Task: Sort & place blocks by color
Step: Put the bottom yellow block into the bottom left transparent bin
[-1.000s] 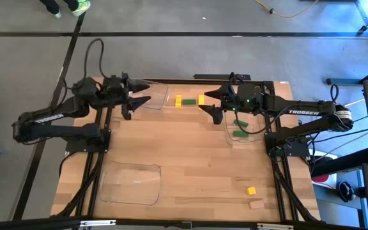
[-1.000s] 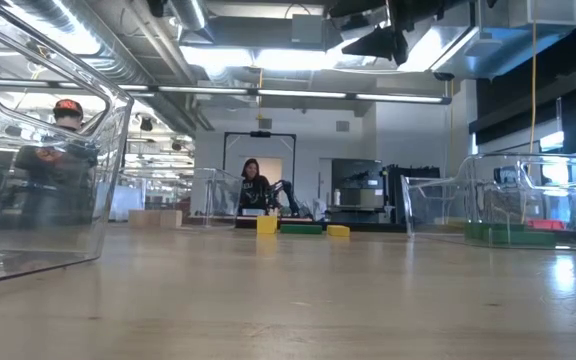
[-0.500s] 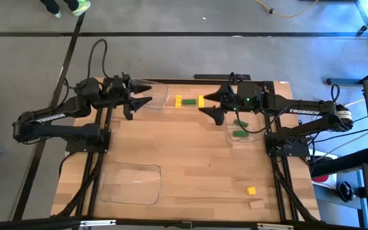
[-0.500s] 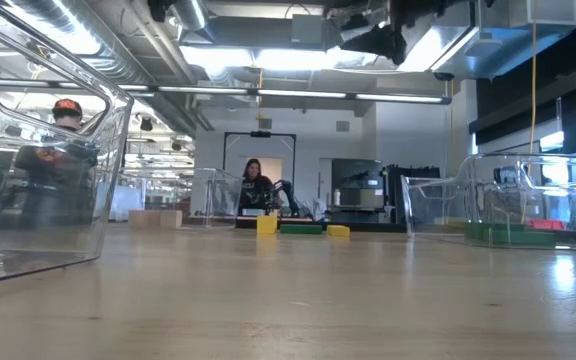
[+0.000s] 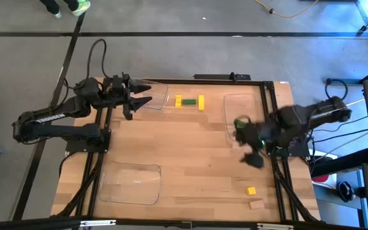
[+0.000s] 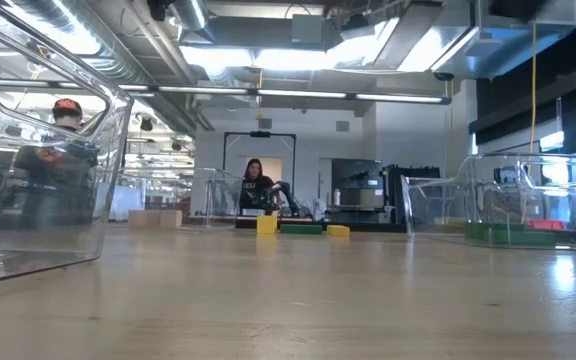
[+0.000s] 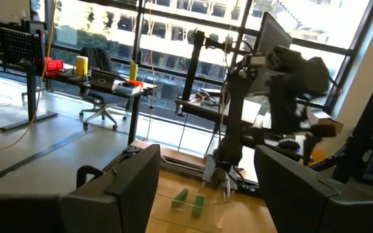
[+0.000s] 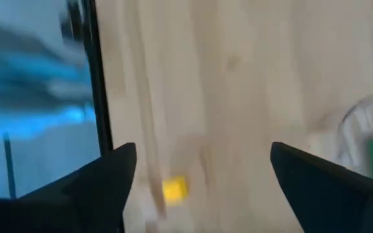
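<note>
Over the right side of the table, near its right edge, the right gripper (image 5: 253, 151) hangs with its 2 fingers spread wide and nothing between them; the high view shows it blurred, just off the near end of the clear tray (image 5: 229, 131) at the right, and in its own wrist view wood and a small yellow block on the table below show in the gap between the fingers. Nearest it toward the front edge lie a small yellow block (image 5: 251, 190) and, just beyond that, a tan block (image 5: 255, 204) close to the front right corner; the same yellow block (image 8: 174, 188) shows in the right wrist view beside the dark table frame. A green block (image 5: 241, 121) sits in the right tray, partly covered by the arm. At the far edge, 2 yellow blocks (image 5: 178, 100) stand with a green bar (image 5: 189, 101) between them. The wide middle of the table (image 5: 184, 147) is open wood. A second clear tray (image 5: 130, 184) lies at the front left, and a third (image 5: 159, 96) at the far left corner, where the left gripper (image 5: 142, 93) waits with its fingers apart, empty, above that tray's rim.
</note>
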